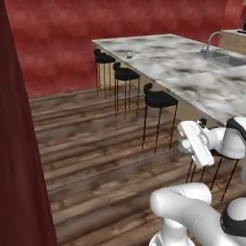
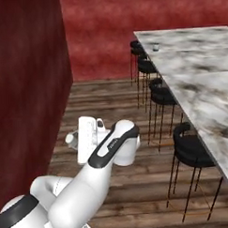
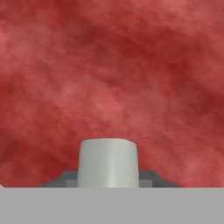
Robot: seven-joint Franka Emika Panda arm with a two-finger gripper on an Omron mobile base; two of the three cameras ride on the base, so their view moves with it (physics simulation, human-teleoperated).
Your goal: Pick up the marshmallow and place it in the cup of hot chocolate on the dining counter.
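Note:
A white stubby marshmallow (image 3: 108, 159) sits between my gripper's (image 3: 108, 178) dark fingertips (image 3: 65, 178) in the hand view, against a red wall; the gripper is shut on it. In the base views the gripper (image 1: 184, 143) (image 2: 71, 138) hangs above the wood floor, short of the dining counter (image 1: 192, 79) (image 2: 203, 79). The cup of hot chocolate (image 1: 129, 54) (image 2: 155, 47) stands far off near the counter's far end, close to the stool-side edge.
Several black bar stools (image 1: 158, 99) (image 2: 190, 150) line the counter's near side. A steel sink with an arched faucet (image 1: 211, 42) is inset at the right. A dark red wall (image 2: 30, 91) stands close on the left.

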